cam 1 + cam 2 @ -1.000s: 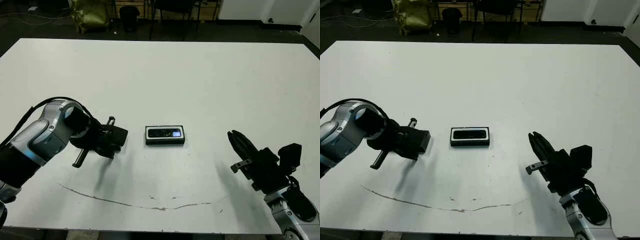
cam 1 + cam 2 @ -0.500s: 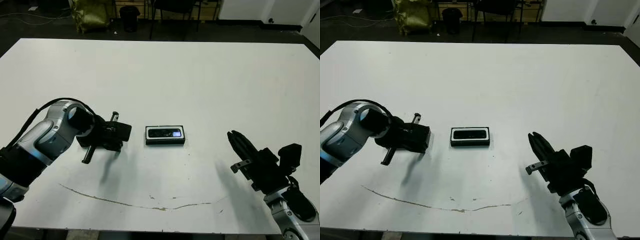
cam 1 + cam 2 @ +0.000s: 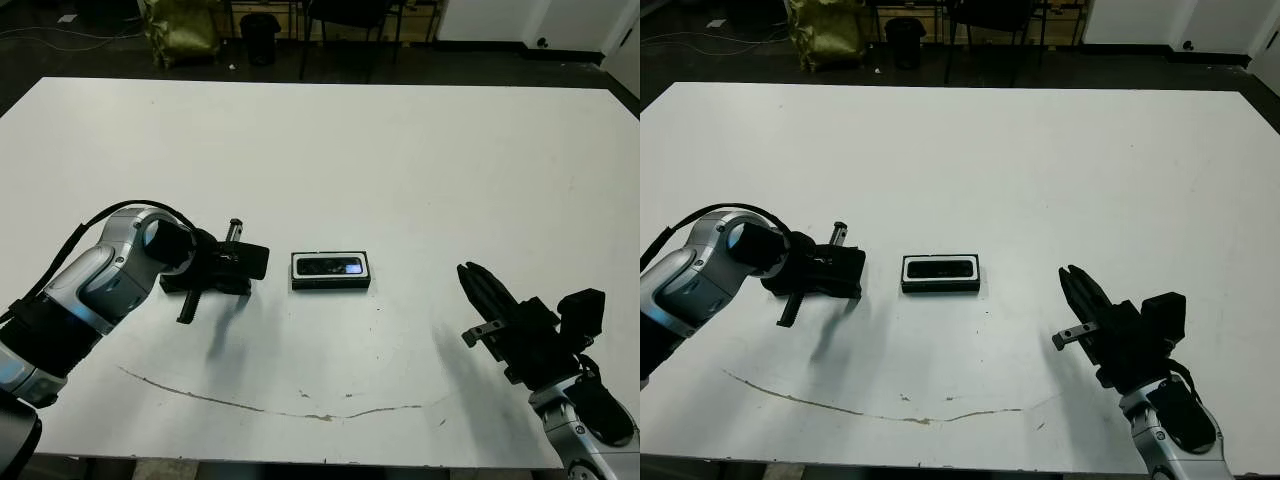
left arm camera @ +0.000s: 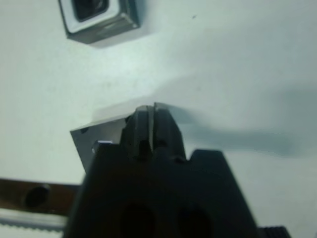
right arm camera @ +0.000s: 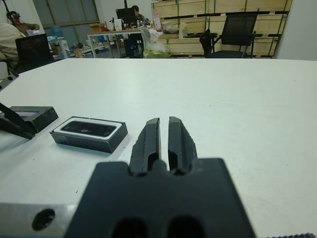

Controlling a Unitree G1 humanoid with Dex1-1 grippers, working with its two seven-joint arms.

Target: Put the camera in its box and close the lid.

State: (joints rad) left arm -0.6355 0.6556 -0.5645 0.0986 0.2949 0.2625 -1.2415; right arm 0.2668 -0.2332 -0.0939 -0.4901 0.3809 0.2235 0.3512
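Spanning nearly the whole view, the white table (image 3: 400, 150) carries a thin brown scuff line (image 3: 260, 405) along its near edge, and beyond its far edge I see a dark floor, chair legs and an olive bag (image 3: 180, 25). In the right wrist view the room behind holds desks, wooden crates and seated people.

My left arm (image 3: 95, 285) has swung in from the left since a second ago: the left gripper (image 3: 250, 262) has closed some of the gap to the box (image 3: 331, 270), stopping just left of it without touching. The box itself has not moved; it lies mid-table with the camera (image 3: 332, 266) seated inside, glossy face up.

The left gripper's fingers are shut without holding the lid (image 4: 96, 144), which sticks out as a flat dark panel beside them; most of it is hidden behind the gripper body, so I cannot read its tilt.

My right gripper (image 3: 482, 290) has stayed put, near and to the right, well apart from the box, its two fingers pressed nearly together with only a hairline gap, holding nothing.
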